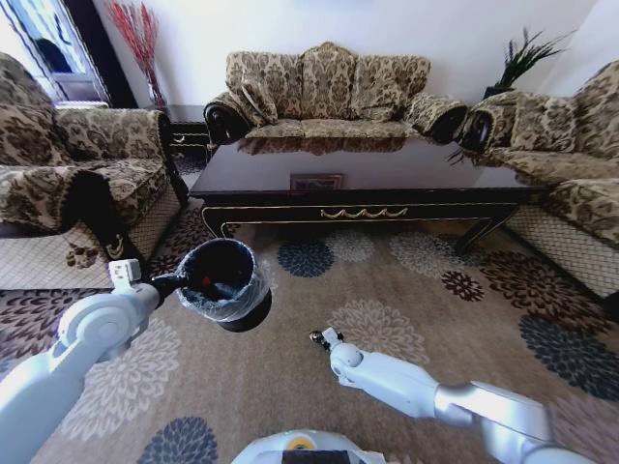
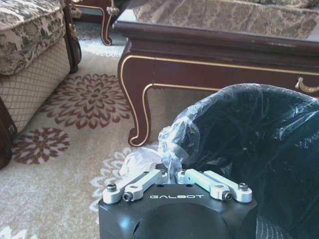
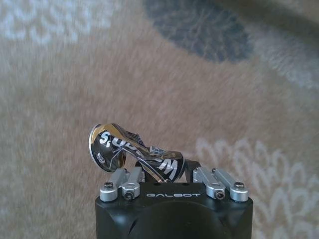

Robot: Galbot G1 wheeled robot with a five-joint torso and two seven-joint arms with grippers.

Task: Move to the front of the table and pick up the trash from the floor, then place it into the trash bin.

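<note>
Right gripper [image 3: 172, 172] clamped on the crushed can [image 3: 134, 154]; left gripper [image 2: 172, 172] pinching the trash bin [image 1: 224, 285] rim, bin held off the floor [image 1: 387, 290].

You've got the can just right of the bin and lower, over carpet, table [image 1: 358, 174] beyond the bin. It looks light, thin, already crumpled and slick, so I'd keep the grip across its folded middle. The liner [image 2: 209, 114] is soft, so expect that rim to flex.

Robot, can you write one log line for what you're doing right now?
left gripper: shut on round black trash bin's clear plastic liner rim, bin held up | right gripper: shut on crushed dark shiny can above tan flowered carpet
</note>
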